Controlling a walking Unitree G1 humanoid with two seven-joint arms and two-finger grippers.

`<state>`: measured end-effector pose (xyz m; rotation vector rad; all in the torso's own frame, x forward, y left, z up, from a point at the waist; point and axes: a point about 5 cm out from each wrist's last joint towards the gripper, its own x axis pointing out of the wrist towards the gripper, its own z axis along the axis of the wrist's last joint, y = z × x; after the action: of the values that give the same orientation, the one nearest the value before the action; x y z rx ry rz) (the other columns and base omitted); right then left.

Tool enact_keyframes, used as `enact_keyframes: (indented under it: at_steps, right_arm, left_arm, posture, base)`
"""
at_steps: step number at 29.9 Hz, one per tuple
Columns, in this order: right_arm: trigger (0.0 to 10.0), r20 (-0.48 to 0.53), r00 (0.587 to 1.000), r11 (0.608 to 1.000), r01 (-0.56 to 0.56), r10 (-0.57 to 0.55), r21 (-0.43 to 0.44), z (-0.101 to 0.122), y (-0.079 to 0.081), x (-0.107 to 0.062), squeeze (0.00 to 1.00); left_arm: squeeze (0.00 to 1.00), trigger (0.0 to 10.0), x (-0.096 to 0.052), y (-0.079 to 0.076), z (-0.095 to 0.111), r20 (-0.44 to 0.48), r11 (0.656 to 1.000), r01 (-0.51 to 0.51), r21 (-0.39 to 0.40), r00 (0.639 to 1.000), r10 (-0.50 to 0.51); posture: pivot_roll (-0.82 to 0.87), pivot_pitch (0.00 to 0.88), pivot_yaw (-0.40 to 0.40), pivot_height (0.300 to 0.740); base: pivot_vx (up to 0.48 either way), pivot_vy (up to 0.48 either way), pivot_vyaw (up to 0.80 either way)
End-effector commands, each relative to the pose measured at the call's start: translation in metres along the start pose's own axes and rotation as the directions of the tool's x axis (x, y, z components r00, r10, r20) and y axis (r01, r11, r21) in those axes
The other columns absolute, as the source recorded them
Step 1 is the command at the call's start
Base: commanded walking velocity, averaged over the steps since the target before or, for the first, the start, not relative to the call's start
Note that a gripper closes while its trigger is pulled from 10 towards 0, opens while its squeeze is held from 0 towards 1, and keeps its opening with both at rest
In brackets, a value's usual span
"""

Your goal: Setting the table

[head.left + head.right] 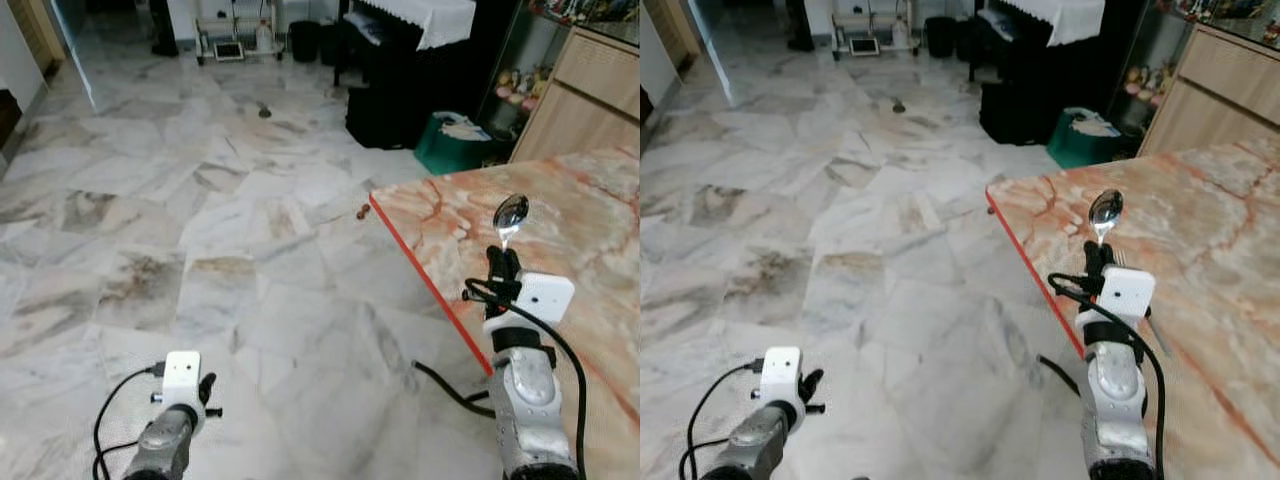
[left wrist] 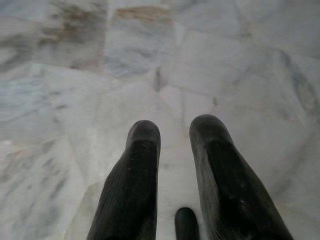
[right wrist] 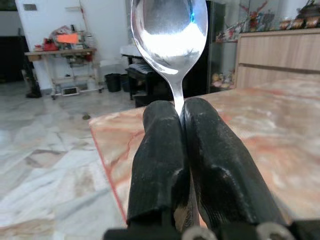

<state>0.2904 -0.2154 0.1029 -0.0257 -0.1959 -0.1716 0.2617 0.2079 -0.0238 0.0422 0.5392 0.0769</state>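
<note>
A silver spoon (image 1: 511,212) stands upright, bowl up, with my right gripper (image 1: 502,260) shut on its handle. In the right wrist view the spoon's bowl (image 3: 170,30) rises above the two black fingers (image 3: 160,150), which are pressed on the thin stem. The gripper hovers over the near left part of a pink marble table (image 1: 580,230) with a red edge (image 1: 425,275). My left gripper (image 2: 175,132) hangs low over the marble floor (image 2: 75,75), its fingers slightly apart with nothing between them.
A black cable (image 1: 450,390) lies on the floor by the table's edge. A small brown object (image 1: 362,211) sits near the table corner. Farther back stand a dark piano (image 1: 400,60), a green bag (image 1: 455,140) and a wooden cabinet (image 1: 590,90).
</note>
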Motion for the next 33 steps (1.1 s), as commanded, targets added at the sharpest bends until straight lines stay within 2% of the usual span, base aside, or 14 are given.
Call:
enact_keyframes:
  at_steps: [1,33]
  right_arm:
    - [10.0,0.006,1.0,1.0,0.003,-0.003,-0.004,0.0011,-0.0015,0.0014,0.0]
    - [10.0,0.02,1.0,1.0,0.002,-0.002,0.003,0.0017,-0.0013,0.0019,0.0]
  left_arm:
    - [0.0,10.0,-0.0008,-0.0019,-0.0035,-0.015,1.0,-0.002,-0.006,1.0,0.002]
    - [0.0,10.0,0.0007,-0.004,0.0005,-0.005,1.0,-0.001,-0.006,1.0,0.0]
  posture:
    - [0.07,0.0,-0.032,0.727]
    - [0.08,0.0,-0.03,0.727]
  base:
    - [-0.262,0.0,0.0]
    - [-0.285,0.0,0.0]
